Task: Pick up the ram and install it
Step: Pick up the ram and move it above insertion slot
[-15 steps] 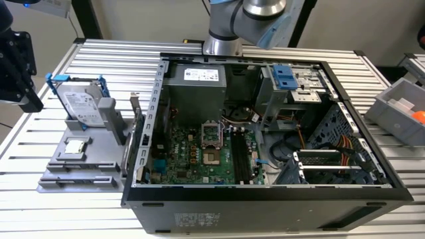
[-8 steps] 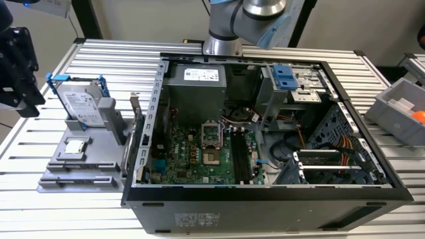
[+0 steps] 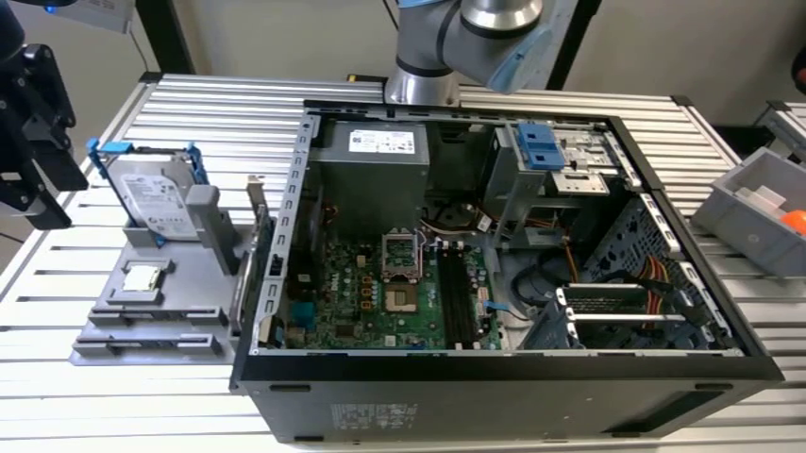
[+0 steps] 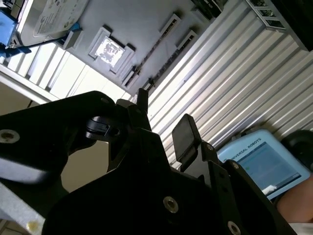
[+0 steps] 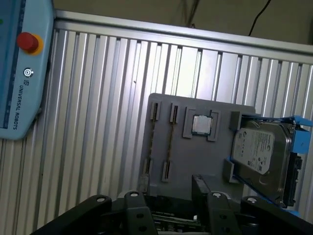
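The ram [image 5: 170, 142] is a thin dark stick standing on edge between two holders on the grey fixture plate [image 5: 195, 161]. In the second wrist view the ram [image 4: 151, 51] is a dark line across the same plate. My gripper [image 5: 166, 190] is open and holds nothing; its black fingers [image 5: 199, 188] hover off the plate's edge, short of the ram. The second wrist view also shows the gripper [image 4: 162, 110] with a clear gap between its pads. In the exterior view the black tool [image 3: 32, 142] hangs at the far left, beside the fixture. The motherboard's long black slots [image 3: 454, 302] lie in the open computer case [image 3: 504, 373].
A silver hard drive in a blue bracket [image 3: 158, 193] stands at the fixture's far end, with a small square chip [image 3: 142, 276] in front of it. A blue teach pendant [image 5: 22, 73] is at the edge of the ribbed metal table. A grey bin [image 3: 762, 212] sits at the exterior view's right.
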Tool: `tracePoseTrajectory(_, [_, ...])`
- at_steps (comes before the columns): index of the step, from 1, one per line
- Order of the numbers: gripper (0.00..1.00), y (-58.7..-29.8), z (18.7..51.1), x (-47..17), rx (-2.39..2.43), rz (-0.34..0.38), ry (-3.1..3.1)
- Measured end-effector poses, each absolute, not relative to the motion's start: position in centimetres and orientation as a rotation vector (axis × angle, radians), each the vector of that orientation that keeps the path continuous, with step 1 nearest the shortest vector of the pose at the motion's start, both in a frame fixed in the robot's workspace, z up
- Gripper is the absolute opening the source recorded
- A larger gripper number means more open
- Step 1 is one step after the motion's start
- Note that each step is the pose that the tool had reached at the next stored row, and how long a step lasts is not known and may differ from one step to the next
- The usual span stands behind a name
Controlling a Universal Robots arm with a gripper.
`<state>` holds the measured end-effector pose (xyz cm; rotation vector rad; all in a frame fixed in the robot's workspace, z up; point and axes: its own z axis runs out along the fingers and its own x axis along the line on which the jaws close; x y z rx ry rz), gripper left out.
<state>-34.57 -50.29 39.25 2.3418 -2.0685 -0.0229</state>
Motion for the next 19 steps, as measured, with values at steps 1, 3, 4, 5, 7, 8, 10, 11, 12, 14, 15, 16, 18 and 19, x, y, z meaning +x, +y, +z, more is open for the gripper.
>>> tracePoseTrajectory(1, [1.0,-50.29,39.25,-34.57,2.343,-0.023,-2.068])
tracePoseTrajectory(3, [1.0,-50.3,39.25,-34.57,2.344,-0.023,-2.066])
tracePoseTrajectory(4, [1.0,-50.29,39.25,-34.57,2.345,-0.023,-2.065])
tracePoseTrajectory(5, [1.0,-50.29,39.25,-34.57,2.346,-0.023,-2.064])
tracePoseTrajectory(7, [1.0,-50.29,39.25,-34.57,2.347,-0.023,-2.062])
tracePoseTrajectory(8, [1.0,-50.29,39.25,-34.57,2.348,-0.023,-2.062])
tracePoseTrajectory(10, [1.0,-50.29,39.22,-34.56,2.345,-0.023,-2.064])
tracePoseTrajectory(11, [1.0,-50.29,39.2,-34.56,2.339,-0.023,-2.071])
tracePoseTrajectory(12, [1.0,-50.29,39.15,-34.56,2.331,-0.023,-2.08])
tracePoseTrajectory(14, [1.0,-50.29,38.99,-34.57,2.313,-0.023,-2.1])
tracePoseTrajectory(15, [1.0,-50.29,38.9,-34.57,2.305,-0.023,-2.109])
tracePoseTrajectory(16, [1.0,-50.29,38.81,-34.57,2.299,-0.022,-2.116])
tracePoseTrajectory(18, [1.0,-50.29,38.63,-34.57,2.291,-0.023,-2.124])
tracePoseTrajectory(19, [1.0,-50.29,38.54,-34.57,2.288,-0.023,-2.127])
